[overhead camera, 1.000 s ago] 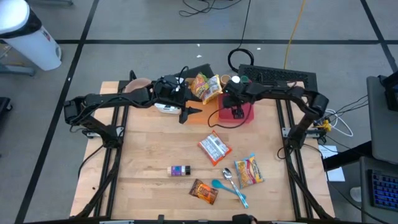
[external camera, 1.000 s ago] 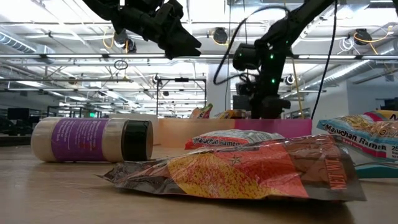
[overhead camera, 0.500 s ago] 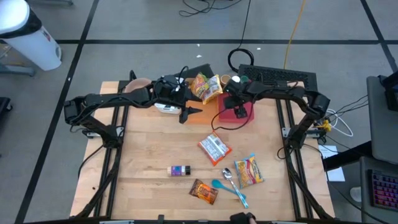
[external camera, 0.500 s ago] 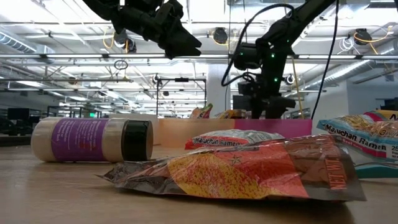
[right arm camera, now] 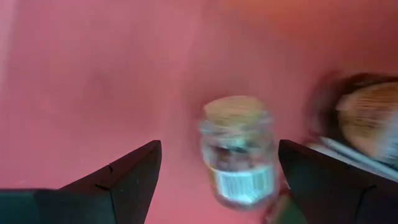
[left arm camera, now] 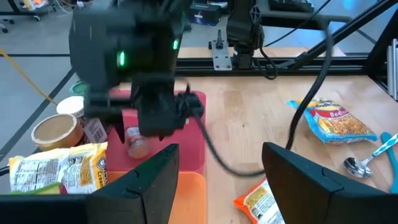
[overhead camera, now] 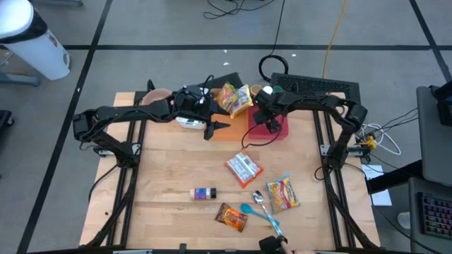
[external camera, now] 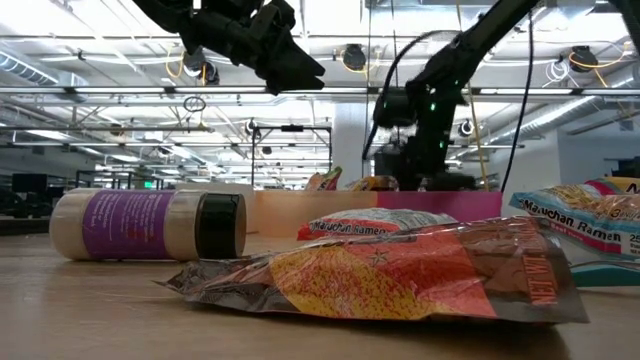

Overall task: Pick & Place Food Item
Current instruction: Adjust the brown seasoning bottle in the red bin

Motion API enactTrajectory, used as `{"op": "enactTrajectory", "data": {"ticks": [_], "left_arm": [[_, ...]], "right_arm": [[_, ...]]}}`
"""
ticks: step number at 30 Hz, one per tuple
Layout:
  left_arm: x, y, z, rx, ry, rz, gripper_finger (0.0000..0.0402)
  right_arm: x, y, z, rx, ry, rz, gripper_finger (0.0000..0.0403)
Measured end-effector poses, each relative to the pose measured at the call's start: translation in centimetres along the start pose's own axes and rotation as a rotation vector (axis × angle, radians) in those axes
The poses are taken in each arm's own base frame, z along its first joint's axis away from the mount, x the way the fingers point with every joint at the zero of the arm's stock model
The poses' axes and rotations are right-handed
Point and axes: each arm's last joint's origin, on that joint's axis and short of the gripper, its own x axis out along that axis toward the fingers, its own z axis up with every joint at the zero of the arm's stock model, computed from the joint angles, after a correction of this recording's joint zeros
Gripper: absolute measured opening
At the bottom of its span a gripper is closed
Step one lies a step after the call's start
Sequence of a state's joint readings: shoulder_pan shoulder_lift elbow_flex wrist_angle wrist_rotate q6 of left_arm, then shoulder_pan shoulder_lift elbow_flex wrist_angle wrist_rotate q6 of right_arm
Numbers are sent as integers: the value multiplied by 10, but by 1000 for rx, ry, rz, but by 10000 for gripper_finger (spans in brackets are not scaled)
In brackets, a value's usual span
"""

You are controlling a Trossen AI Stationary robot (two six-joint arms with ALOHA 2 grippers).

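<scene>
2 spread tools (overhead camera: 214, 127) (overhead camera: 270, 125) over wooden table (overhead camera: 169, 169), right above pink bin (overhead camera: 282, 132), grey floor (overhead camera: 141, 28) around.

- light wooden table (overhead camera: 169, 166)
- purple-labelled spice jar (overhead camera: 203, 193) on its side
- 2 ramen packets (overhead camera: 244, 169) (overhead camera: 282, 192)
- orange snack bag (overhead camera: 232, 216)
- metal spoon (overhead camera: 260, 201), teal spoon (overhead camera: 258, 214)
- pink bin (overhead camera: 282, 132)

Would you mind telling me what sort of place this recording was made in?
Probably a robotics lab or open industrial workspace. The low view shows a high ceiling with exposed trusses and strip lights; the high view shows a wooden table on a framed rig, cables trailing over grey floor, and a keyboard behind.
</scene>
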State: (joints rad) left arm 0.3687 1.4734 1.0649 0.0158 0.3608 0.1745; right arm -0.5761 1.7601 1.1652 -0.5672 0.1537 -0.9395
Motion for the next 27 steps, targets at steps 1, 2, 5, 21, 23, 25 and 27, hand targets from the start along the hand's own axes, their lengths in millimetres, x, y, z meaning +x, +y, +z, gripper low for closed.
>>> {"op": "enactTrajectory", "data": {"ticks": [1, 2, 5, 21, 23, 25, 27], "left_arm": [[1, 0, 0, 1, -3, 0, 239], [3, 1, -1, 0, -3, 0, 239], [10, 3, -6, -8, 10, -2, 239], [29, 8, -18, -54, 12, -10, 239], [29, 8, -17, -50, 2, -9, 239], [29, 8, -17, -51, 3, -9, 239], [29, 8, -17, -51, 3, -9, 239]], "right_arm": [[5, 1, 0, -3, 12, 11, 313], [10, 2, 0, -5, 21, 21, 313], [17, 2, 1, -11, 28, 27, 313], [18, 1, 0, 26, 48, 12, 184], [18, 1, 0, 42, 48, 12, 182], [18, 1, 0, 58, 48, 12, 182], [18, 1, 0, 72, 46, 11, 182]]}}
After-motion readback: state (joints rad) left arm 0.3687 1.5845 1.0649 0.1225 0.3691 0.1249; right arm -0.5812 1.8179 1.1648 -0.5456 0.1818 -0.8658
